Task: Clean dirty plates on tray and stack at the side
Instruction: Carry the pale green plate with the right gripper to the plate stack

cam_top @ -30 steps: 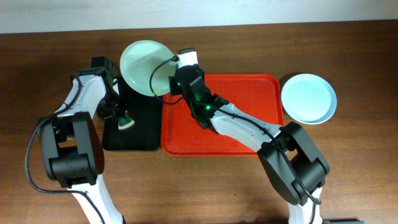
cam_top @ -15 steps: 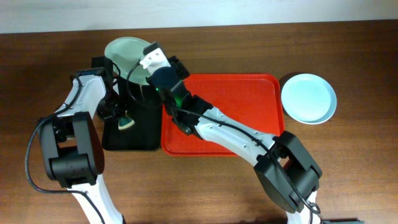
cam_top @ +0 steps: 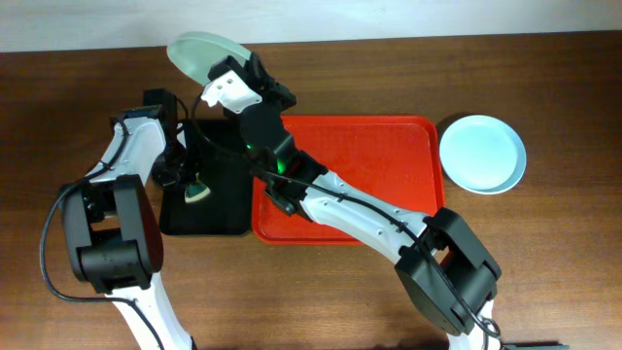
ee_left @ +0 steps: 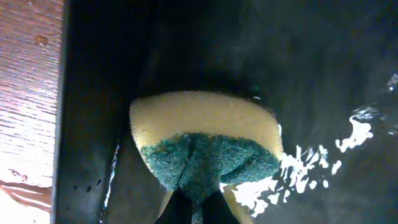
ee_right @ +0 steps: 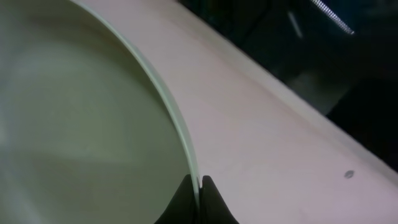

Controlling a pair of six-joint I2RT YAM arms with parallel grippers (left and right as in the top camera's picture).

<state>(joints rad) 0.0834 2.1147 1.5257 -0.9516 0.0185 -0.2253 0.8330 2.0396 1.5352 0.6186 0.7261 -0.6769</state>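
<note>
"Starting nearest the robot, what is lying on the table (cam_top: 564, 272)?"

"Two arms are reaching away from the near edge. At 9 o'clock the left gripper (ee_left: 195, 208) is hanging over a black tray (cam_top: 222, 209), and its jaws are pinching a sponge (ee_left: 205, 140). The left wrist view is showing yellow foam with a green scrubbing face, bunched between the fingertips. Wet streaks are glinting on the black tray around it."

"And where is the red tray (cam_top: 389, 156) sitting?"

"It is lying at the centre, just beside the black tray's right side. The right arm is crossing over it from its far left corner to its near right part."

"Where are the plates?"

"A pale blue plate (cam_top: 482, 154) is lying flat on the wood at 3 o'clock, just beside the red tray's right rim. Farthest away, at 11 o'clock, a pale mint green plate (cam_top: 199, 51) is being held tilted beyond the black tray's far end. It is showing as a narrow oval against the table's far edge."

"What is holding it?"

"The right gripper (ee_right: 199, 200) is pinching its rim. In the right wrist view the two fingertips are pressing on either side of the thin edge."
</note>
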